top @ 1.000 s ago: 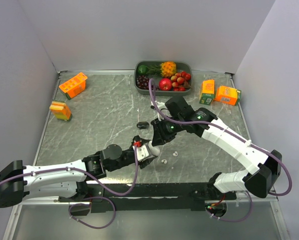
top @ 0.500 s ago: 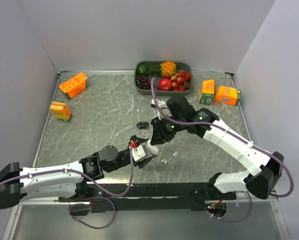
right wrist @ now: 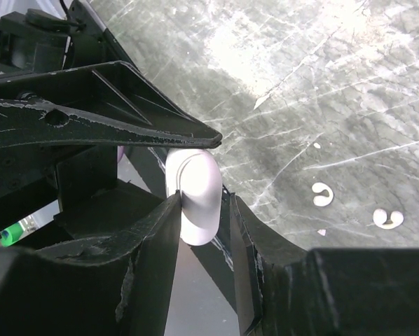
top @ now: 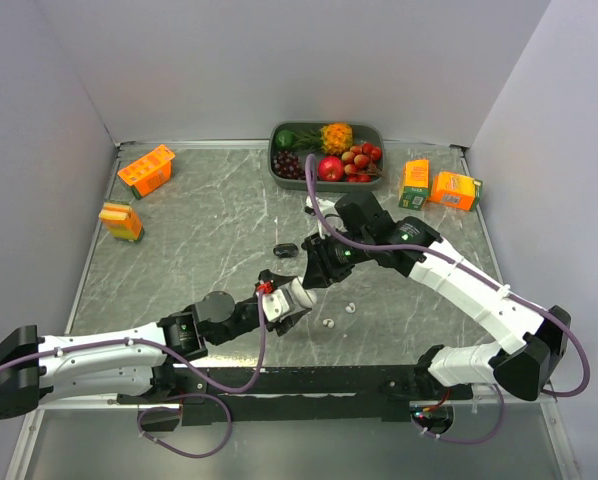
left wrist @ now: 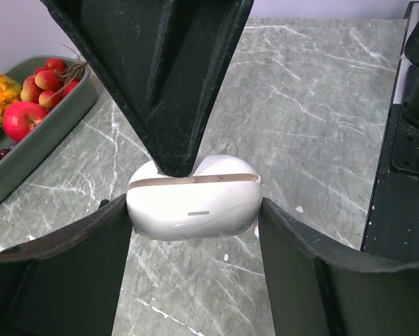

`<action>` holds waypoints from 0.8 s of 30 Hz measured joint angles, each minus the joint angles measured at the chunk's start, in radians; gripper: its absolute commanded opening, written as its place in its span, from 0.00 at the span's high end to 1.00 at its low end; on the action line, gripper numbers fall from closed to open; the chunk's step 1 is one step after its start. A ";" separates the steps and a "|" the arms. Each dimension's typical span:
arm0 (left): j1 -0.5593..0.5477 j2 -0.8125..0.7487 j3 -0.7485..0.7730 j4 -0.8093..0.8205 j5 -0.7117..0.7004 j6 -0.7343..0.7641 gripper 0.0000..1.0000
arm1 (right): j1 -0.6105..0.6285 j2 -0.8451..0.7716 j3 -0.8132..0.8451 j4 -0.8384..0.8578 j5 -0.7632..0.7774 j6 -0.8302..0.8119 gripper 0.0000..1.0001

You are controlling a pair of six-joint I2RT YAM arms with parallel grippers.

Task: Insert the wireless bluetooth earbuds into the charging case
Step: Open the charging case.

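The two white earbuds (top: 329,323) lie loose on the counter (top: 209,230), close together and just to the right of my grippers; neither is in the case yet. A small black piece (top: 285,249) sits a little farther back, too small for me to tell whether it is a bud. The white charging case (left wrist: 193,208) is off the counter, clamped end to end in my left gripper (top: 282,303), its lid seam showing only as a thin line. My right gripper (right wrist: 204,203) straddles the case's upper half, fingers on either side. I cannot tell whether they actually pinch it.

I judge this to be the lid-opening step. Next I need the right fingers to catch the lid and hinge it up while the left holds the base steady, then go for a bud.
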 measured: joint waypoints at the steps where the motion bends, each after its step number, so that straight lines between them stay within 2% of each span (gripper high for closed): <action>1: 0.000 0.000 0.000 0.000 -0.001 0.000 0.99 | 0.000 0.000 0.000 0.000 0.000 0.000 0.59; 24: 0.000 -0.026 -0.011 0.038 -0.012 -0.001 0.99 | -0.037 -0.064 -0.029 0.011 0.040 0.031 0.52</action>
